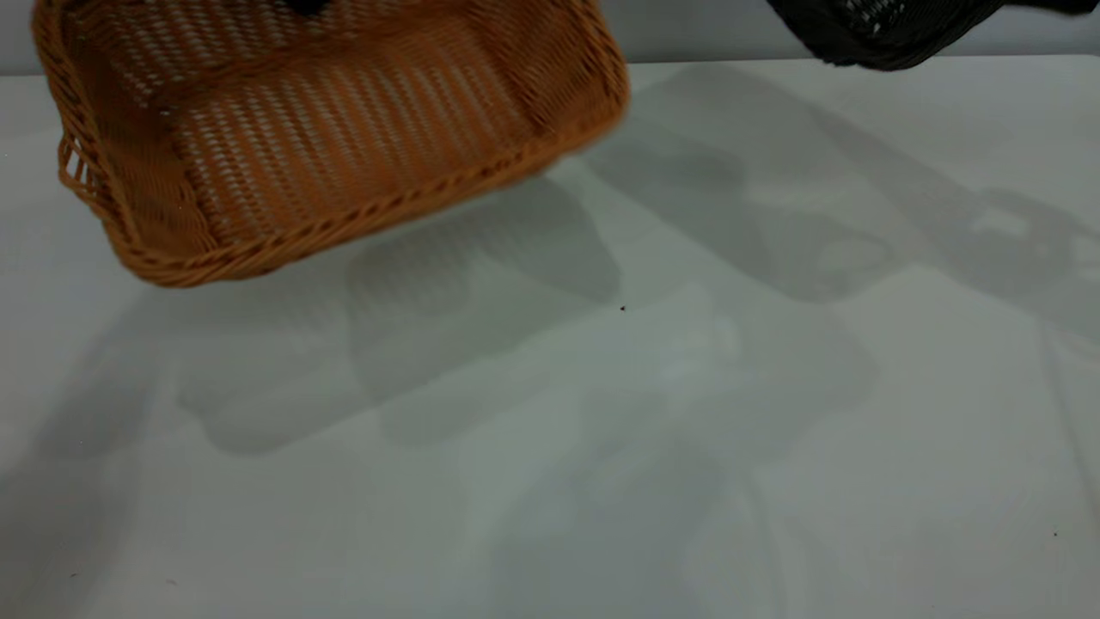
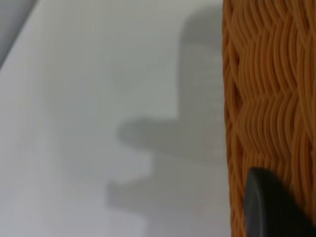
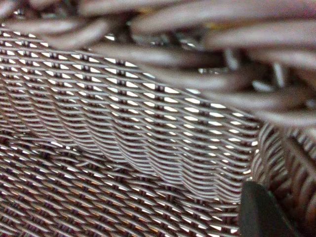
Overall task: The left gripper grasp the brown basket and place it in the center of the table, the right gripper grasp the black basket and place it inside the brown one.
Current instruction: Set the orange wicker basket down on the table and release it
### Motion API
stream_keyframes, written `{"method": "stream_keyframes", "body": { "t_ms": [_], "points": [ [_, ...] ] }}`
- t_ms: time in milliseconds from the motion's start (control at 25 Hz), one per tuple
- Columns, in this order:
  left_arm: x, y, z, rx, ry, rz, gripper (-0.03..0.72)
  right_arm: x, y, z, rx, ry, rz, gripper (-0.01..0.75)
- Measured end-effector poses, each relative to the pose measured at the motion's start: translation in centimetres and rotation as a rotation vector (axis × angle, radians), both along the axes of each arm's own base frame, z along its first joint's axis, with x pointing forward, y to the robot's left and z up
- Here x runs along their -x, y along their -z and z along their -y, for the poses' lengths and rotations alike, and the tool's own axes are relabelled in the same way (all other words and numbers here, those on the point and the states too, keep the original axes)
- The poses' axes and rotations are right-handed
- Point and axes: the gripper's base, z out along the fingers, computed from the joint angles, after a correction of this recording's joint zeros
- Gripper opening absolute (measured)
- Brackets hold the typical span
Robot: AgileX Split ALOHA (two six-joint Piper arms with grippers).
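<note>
The brown basket (image 1: 335, 129) hangs tilted in the air over the table's (image 1: 653, 447) far left part, its open side towards the exterior camera. My left gripper (image 2: 291, 207) is shut on its wall. One dark finger (image 2: 269, 210) lies against the orange weave (image 2: 266, 98); the other is hidden. The black basket (image 1: 876, 30) is held up at the far right, mostly cut off by the top edge. My right gripper (image 3: 289, 212) is shut on its rim. One finger (image 3: 259, 212) shows against the dark weave (image 3: 123, 128), which fills the right wrist view.
The pale table stretches bare across the middle and front, crossed by the shadows of the baskets and arms. A tiny dark speck (image 1: 622, 308) lies near the centre. A grey wall (image 1: 687, 26) runs behind the table's far edge.
</note>
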Motion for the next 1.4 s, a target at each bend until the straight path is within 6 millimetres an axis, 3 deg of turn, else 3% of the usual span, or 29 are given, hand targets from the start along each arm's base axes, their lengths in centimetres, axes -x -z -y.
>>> {"method": "stream_keyframes", "body": {
  "t_ms": [200,400,600,720,880,1200,1400],
  "points": [
    [0.8,2.6,2.6,-0.012,0.176,-0.044,0.081,0.8,-2.3,3.4,0.1,-0.132,-0.027,0.083],
    [2.1,6.0,7.3,-0.039,0.327,-0.059,0.081,2.7,-3.9,6.7,0.181,-0.157,-0.111,0.083],
    [3.4,8.9,11.3,-0.058,0.407,-0.037,0.081,4.1,-4.3,7.6,0.241,-0.178,-0.209,0.083],
    [4.0,9.6,12.7,-0.058,0.426,-0.026,0.085,4.7,-3.9,7.8,0.281,-0.216,-0.266,0.083],
    [4.1,9.6,13.1,-0.049,0.428,-0.022,0.144,4.8,-3.8,7.8,0.287,-0.22,-0.28,0.083],
    [3.0,9.4,13.3,-0.048,0.377,0.093,0.466,4.8,-3.8,7.8,0.282,-0.223,-0.284,0.083],
    [1.9,7.3,12.2,-0.003,0.21,0.116,0.525,4.8,-3.8,7.5,0.278,-0.235,-0.286,0.083]
  ]
}}
